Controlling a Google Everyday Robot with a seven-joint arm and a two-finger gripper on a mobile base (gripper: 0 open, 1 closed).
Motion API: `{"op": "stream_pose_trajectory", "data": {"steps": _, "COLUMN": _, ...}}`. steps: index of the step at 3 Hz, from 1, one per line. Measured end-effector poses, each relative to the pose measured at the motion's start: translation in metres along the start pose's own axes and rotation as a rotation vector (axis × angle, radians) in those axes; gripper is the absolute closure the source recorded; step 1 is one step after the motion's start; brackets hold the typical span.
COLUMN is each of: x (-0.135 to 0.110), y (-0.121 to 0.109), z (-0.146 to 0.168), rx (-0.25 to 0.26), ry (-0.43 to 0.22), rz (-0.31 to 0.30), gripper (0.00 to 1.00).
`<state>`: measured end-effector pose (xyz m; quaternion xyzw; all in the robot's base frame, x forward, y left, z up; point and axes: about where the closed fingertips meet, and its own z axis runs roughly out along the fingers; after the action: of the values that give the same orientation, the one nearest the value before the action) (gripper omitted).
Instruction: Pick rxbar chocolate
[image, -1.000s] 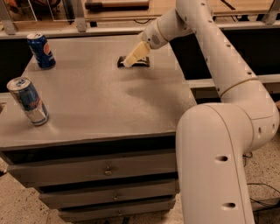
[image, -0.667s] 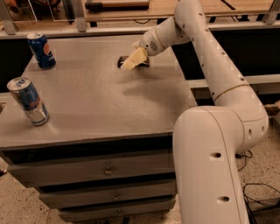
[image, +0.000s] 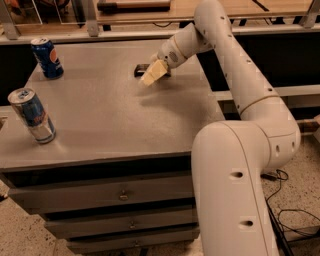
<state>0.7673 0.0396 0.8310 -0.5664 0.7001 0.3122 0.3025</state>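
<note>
**Claw low over the dark bar at the far right of the table**

The rxbar chocolate (image: 140, 70) lies flat on the grey table (image: 110, 125), just left of the claw (image: 154, 73) and partly hidden behind it. Only a small, dark brown-black end of the wrapper shows; no label can be made out. The claw, pale and wedge-shaped, tilts down toward the bar from the right. It is open; I cannot tell whether it touches the bar.

The table's far edge runs near, behind the claw, and the right edge is near on its right side, where the white arm (image: 235, 60) reaches in over it. To the claw's left and toward the front edge stretches a wide run of grey tabletop. A blue can (image: 47, 58) stands upright well apart to the left, near the far left corner. A second can (image: 32, 116) stands upright well apart, left and forward, close to the front left edge. Drawers (image: 120, 192) sit below the front edge.
</note>
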Motion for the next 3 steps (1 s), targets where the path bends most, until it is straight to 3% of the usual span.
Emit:
{"op": "stream_pose_trajectory", "data": {"steps": 1, "x": 0.0000, "y": -0.0001, "z": 0.0022, "rx": -0.002, "ry": 0.000, "rz": 0.000, "gripper": 0.04}}
{"op": "stream_pose_trajectory", "data": {"steps": 2, "x": -0.0001, "y": -0.0003, "z": 0.0060, "rx": -0.005, "ry": 0.000, "rz": 0.001, "gripper": 0.26}}
{"op": "stream_pose_trajectory", "data": {"steps": 3, "x": -0.0004, "y": -0.0003, "z": 0.0105, "rx": -0.010, "ry": 0.000, "rz": 0.001, "gripper": 0.57}}
